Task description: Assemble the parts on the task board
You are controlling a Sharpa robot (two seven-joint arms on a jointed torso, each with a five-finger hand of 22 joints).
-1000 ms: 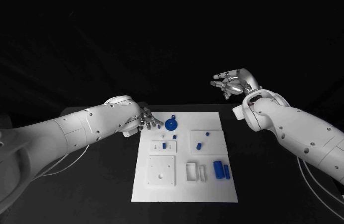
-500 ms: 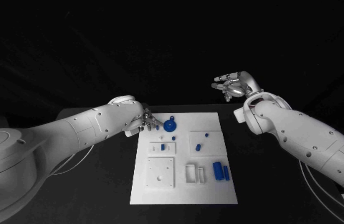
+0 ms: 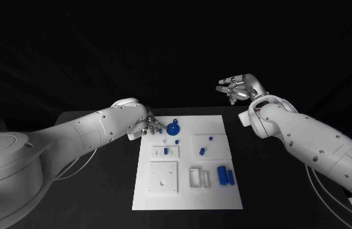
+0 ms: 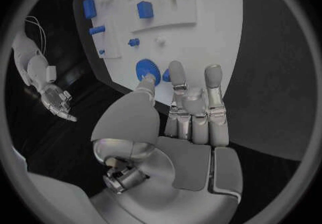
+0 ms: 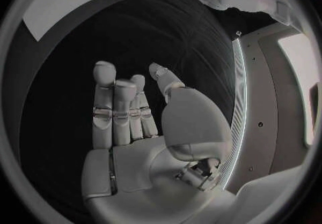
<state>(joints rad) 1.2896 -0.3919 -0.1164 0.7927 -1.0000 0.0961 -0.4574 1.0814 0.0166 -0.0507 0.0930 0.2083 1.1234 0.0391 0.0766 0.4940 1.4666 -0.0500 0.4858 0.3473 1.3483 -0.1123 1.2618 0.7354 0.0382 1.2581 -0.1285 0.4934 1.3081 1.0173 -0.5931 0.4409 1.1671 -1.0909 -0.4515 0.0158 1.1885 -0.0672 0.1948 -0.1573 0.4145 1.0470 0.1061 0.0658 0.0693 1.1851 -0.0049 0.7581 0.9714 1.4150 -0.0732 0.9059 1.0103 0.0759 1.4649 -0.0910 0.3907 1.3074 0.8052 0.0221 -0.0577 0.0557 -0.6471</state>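
The white task board (image 3: 187, 188) lies in the middle of the black table. My left hand (image 3: 150, 124) rests at its far left corner, beside a round blue part (image 3: 174, 127). In the left wrist view my left hand (image 4: 191, 111) has its fingers stretched over the board (image 4: 214, 31). Its thumb (image 4: 144, 92) touches the round blue part (image 4: 144, 68), and a small blue part (image 4: 166, 76) lies on the board beside the fingers. My right hand (image 3: 238, 89) is raised beyond the table's far right, fingers apart, holding nothing; its palm (image 5: 134, 122) is bare.
Two longer blue parts (image 3: 226, 175) lie at the board's near right. Smaller blue parts (image 3: 202, 150) sit in raised white blocks in the middle. A square white block (image 3: 164, 176) and a slotted holder (image 3: 199, 177) stand on the near half. Black table surrounds the board.
The left hand has stayed at the round blue part with only a slight shift. The right hand has stayed raised and empty.
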